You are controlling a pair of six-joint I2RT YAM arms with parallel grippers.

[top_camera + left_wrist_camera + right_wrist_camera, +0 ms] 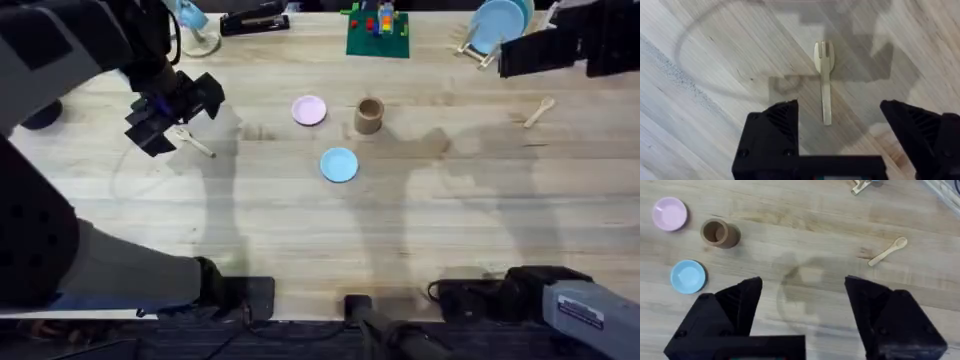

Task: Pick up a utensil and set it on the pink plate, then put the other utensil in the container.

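Note:
The utensil, a pale wooden fork [191,141] [824,80], lies flat on the table at the left. My left gripper [158,130] [839,127] hovers just over its handle end, open, with the fork between and slightly ahead of the black fingers [774,125]. The pink plate [308,110] [670,214] sits near the table's middle, with the brown container [369,115] [717,232] to its right. The other utensil, a wooden spoon [540,111] [888,251], lies at the far right. My right gripper [515,55] [802,307] hangs open high above the table, holding nothing.
A light blue plate [339,164] [688,276] lies in front of the pink plate and the container. Along the back edge are a black stapler [255,20], a green brick baseplate [378,35] and a rack with blue plates [497,25].

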